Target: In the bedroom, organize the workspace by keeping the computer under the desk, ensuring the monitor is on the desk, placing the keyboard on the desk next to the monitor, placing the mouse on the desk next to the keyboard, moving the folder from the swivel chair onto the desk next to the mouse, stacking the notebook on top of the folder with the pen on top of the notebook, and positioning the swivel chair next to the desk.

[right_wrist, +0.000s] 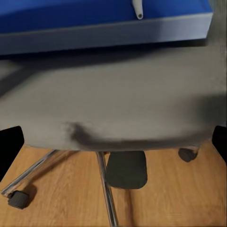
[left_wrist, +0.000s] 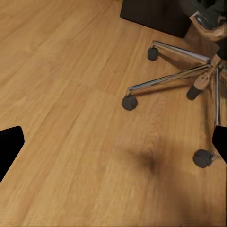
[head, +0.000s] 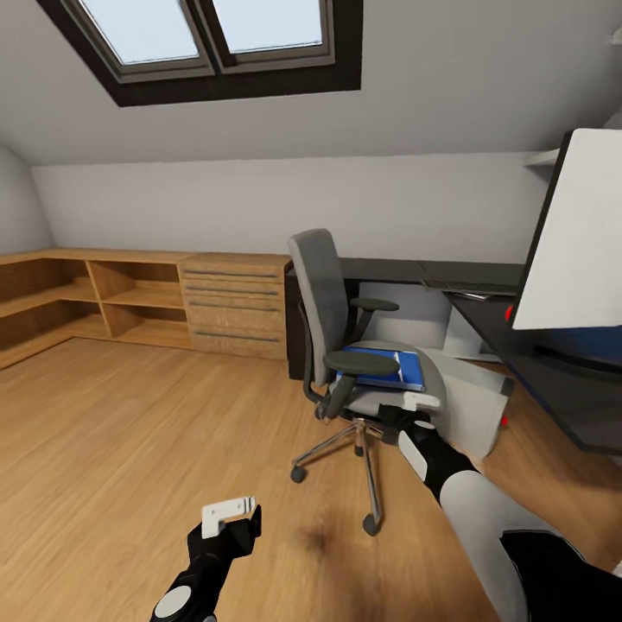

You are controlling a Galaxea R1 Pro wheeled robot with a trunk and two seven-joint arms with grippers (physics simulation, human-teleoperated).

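Observation:
The grey swivel chair point(head: 324, 294) stands mid-floor, left of the black desk point(head: 561, 389). A blue folder point(head: 408, 370) lies on its seat point(right_wrist: 113, 90), and the tip of a white pen point(right_wrist: 137, 9) rests on the folder point(right_wrist: 85, 14). My right gripper point(head: 421, 403) is open just in front of the seat's front edge, slightly below the folder and holding nothing. Low over the floor, my left gripper point(head: 230, 513) is open and empty. The monitor point(head: 577, 233) and keyboard point(head: 471, 285) are on the desk. The light grey computer point(head: 473, 406) stands on the floor behind the chair. Notebook and mouse are hidden.
The chair's chrome wheeled base point(left_wrist: 175, 78) spreads over the wooden floor point(head: 130, 432) near both arms. A light wooden dresser point(head: 235, 304) and low shelves point(head: 78, 294) line the back wall under the sloped ceiling. Open floor lies to the left.

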